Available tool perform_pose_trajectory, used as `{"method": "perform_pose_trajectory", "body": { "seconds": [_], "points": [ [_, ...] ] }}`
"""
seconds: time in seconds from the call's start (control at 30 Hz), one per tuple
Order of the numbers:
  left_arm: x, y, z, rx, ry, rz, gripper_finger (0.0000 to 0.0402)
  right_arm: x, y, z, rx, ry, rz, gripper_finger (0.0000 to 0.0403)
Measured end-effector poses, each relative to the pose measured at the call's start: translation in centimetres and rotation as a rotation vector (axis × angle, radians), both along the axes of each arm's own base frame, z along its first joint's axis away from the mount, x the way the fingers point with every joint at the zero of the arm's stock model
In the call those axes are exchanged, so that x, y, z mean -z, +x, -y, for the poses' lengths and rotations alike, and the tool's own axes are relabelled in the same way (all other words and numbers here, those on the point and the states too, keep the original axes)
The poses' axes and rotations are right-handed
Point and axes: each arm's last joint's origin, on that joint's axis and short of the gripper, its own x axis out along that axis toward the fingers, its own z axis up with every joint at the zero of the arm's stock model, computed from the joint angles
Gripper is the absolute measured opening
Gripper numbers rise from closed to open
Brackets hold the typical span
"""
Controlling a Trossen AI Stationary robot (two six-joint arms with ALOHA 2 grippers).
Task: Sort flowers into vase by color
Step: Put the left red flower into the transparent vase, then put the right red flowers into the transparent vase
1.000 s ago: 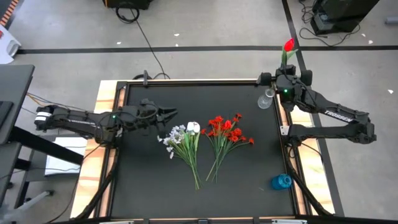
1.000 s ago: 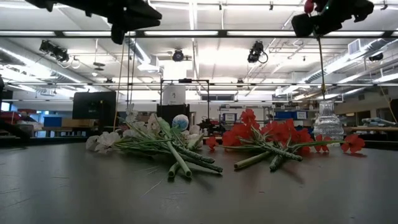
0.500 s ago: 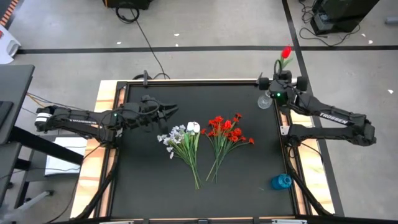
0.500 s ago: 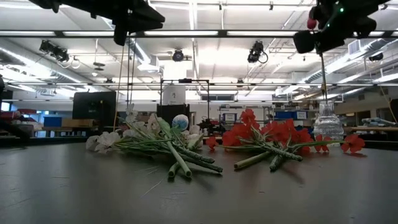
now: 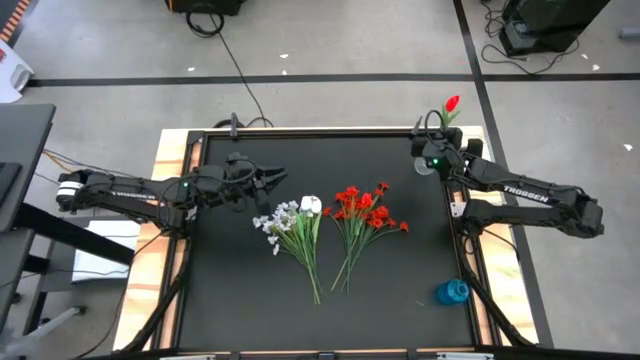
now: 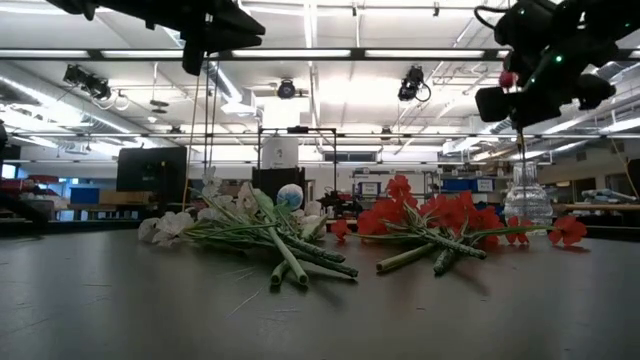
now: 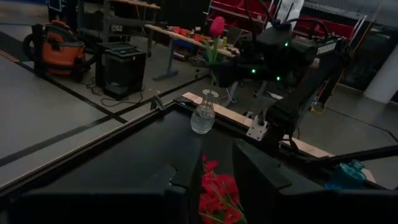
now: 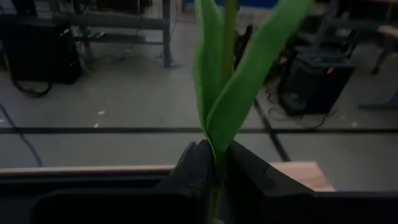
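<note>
From my station, nearest the front edge stood a blue vase (image 5: 452, 291) at the right corner of the black table (image 5: 230, 290). At mid-table lay the white and pale-blue flowers (image 5: 293, 222) just beside the red flowers (image 5: 362, 213), stalks pointing toward me. My left gripper (image 5: 272, 180) hovered above the table left of the white bunch, fingers parted and holding nothing. Farthest back, my right gripper (image 5: 437, 155) was clenched on a red tulip (image 5: 452, 103), upright over the clear glass vase (image 7: 203, 114) at the far right corner.
</note>
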Motion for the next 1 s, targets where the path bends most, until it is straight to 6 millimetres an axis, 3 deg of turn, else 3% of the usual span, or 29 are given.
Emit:
{"method": "perform_pose_trajectory", "body": {
  "seconds": [0.23,0.5,0.83,1.0],
  "points": [
    [0.2,0.0,0.0,-0.002,-0.048,-0.003,0.0096,0.3,-0.3,0.7,-0.076,0.099,0.069,0.0071],
    [0.2,0.0,0.0,-0.004,-0.068,0.008,0.0096,-0.4,-1.2,0.6,-0.133,0.125,0.166,0.0122],
    [0.3,0.0,0.4,0.011,-0.11,0.016,0.0096,-4.6,-3.1,-0.7,-0.089,0.112,0.177,0.0146],
    [0.6,0.0,0.4,0.008,-0.109,-0.017,0.0096,-5.2,-2.9,-0.7,-0.159,0.151,0.21,0.0146]
  ]
}}
